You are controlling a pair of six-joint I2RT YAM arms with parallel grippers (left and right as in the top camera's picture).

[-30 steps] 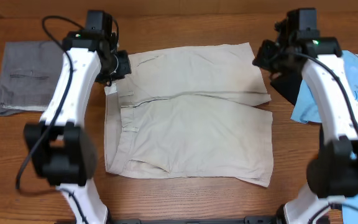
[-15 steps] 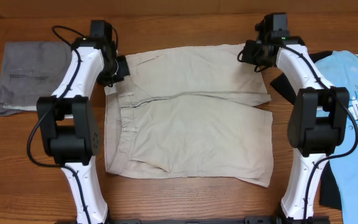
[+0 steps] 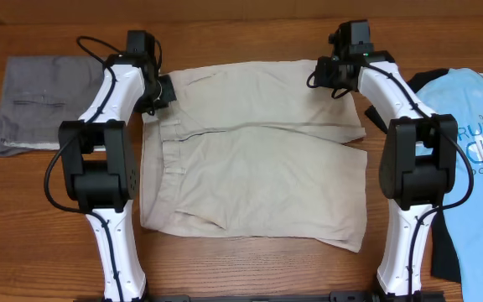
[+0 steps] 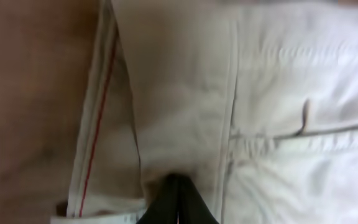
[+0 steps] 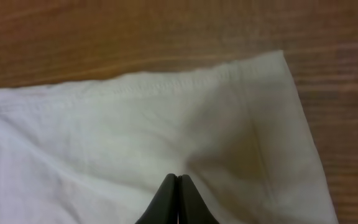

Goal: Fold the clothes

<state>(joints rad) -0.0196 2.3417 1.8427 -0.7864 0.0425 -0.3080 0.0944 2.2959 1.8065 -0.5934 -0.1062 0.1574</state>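
Note:
Beige shorts (image 3: 258,159) lie flat across the middle of the wooden table, waistband to the left, legs to the right. My left gripper (image 3: 159,91) is at the far left waistband corner. In the left wrist view its fingers (image 4: 176,180) are shut and empty against puckered waistband cloth (image 4: 179,93), beside a turned-over edge with a red stripe. My right gripper (image 3: 329,80) is at the far right hem corner. In the right wrist view its fingers (image 5: 178,180) are shut and empty just above the shorts (image 5: 166,118).
A folded grey garment (image 3: 36,101) lies at the far left. A light blue printed T-shirt (image 3: 476,168) lies at the right edge over a dark garment (image 3: 380,113). Bare wood (image 3: 250,260) shows in front of the shorts.
My right arm has come down and a little left at the shorts' far right corner. My left gripper has come down to the waistband corner. The shorts have shifted only slightly.

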